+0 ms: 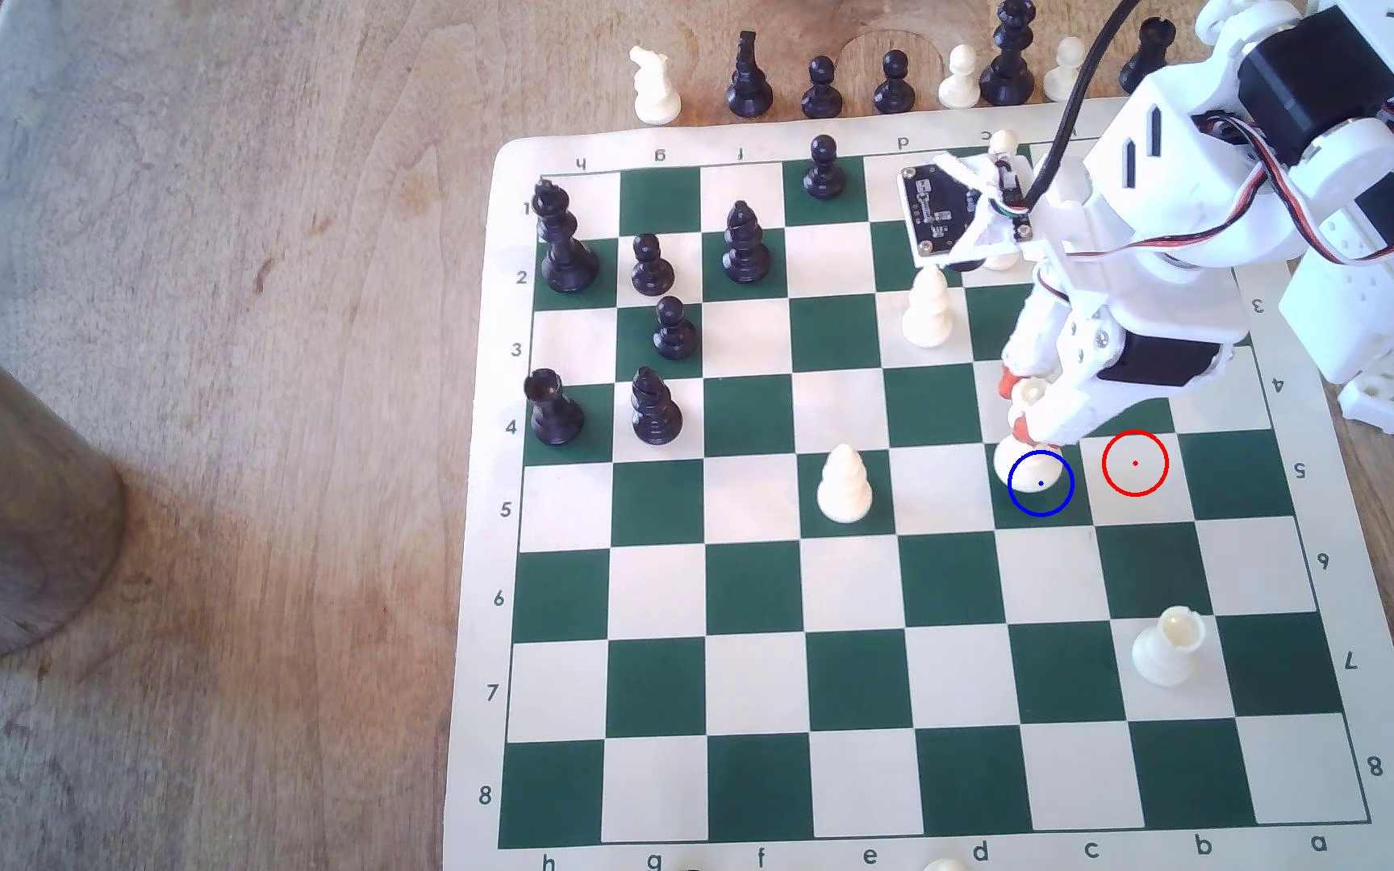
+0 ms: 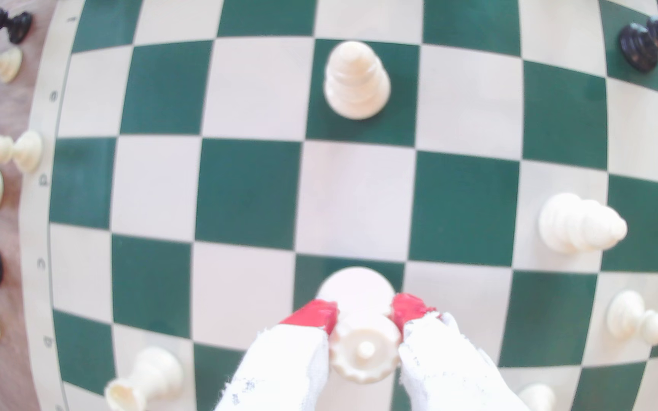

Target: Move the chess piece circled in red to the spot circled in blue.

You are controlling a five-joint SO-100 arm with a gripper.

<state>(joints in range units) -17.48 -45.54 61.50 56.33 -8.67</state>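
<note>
The queen (image 1: pixel 1031 423) is being pinched at the neck by the gripper (image 1: pixel 1022 410), right of centre in the exterior view, base still held above the blue ring (image 1: pixel 1041 483). The red ring (image 1: pixel 1135 463) square is bare, so pretty much only carrying it over there, lowering and letting go is left.

white rook (image 1: pixel 1169 645) upright on cream square | white bishop (image 1: pixel 844 485) mid-board | black king (image 1: pixel 564 239) board corner

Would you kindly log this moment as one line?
gripper: shut on queen | queen base above blue-ringed square | red-ringed square: vacated
</note>
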